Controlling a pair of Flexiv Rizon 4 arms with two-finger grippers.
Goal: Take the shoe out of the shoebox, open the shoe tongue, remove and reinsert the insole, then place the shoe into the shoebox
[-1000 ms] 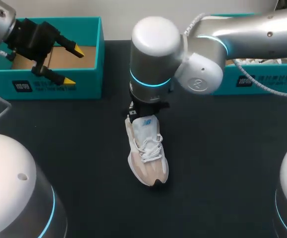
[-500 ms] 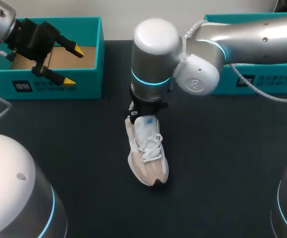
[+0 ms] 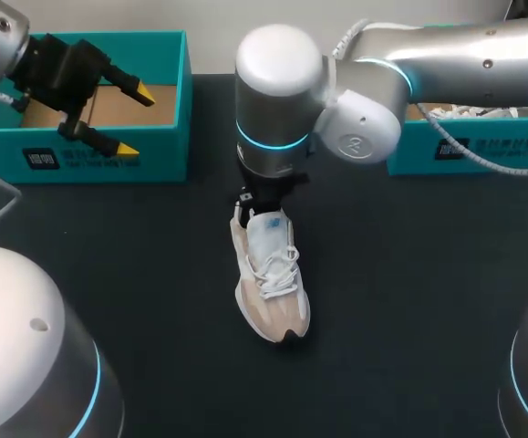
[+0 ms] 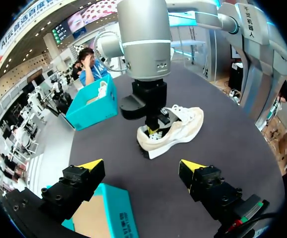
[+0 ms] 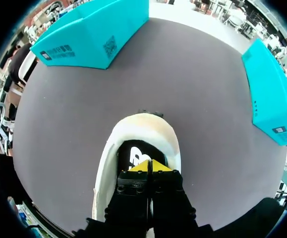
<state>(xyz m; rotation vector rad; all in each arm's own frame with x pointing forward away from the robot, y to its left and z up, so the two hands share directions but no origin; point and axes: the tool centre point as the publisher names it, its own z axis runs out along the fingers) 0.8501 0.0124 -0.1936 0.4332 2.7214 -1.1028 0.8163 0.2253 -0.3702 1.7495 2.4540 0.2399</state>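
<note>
Dark table (image 3: 409,274): right gripper (image 5: 148,165) clenched, 2 tips inside shoe (image 5: 138,124), insole (image 5: 133,154) just beneath; a stuck insole could drag the shoe upward

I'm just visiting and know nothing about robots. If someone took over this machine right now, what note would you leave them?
Left pincer: open, empty, above the left shoebox.
Right pincer: shut, tips down in the heel opening of the shoe, over the black insole; I cannot tell whether it pinches anything.
The shoe stands on the table between the two boxes.
Done: shoe out of the box. Whether the tongue counts as opened is unclear.
Left: pull the insole out, refit it, put the shoe into the box.
</note>
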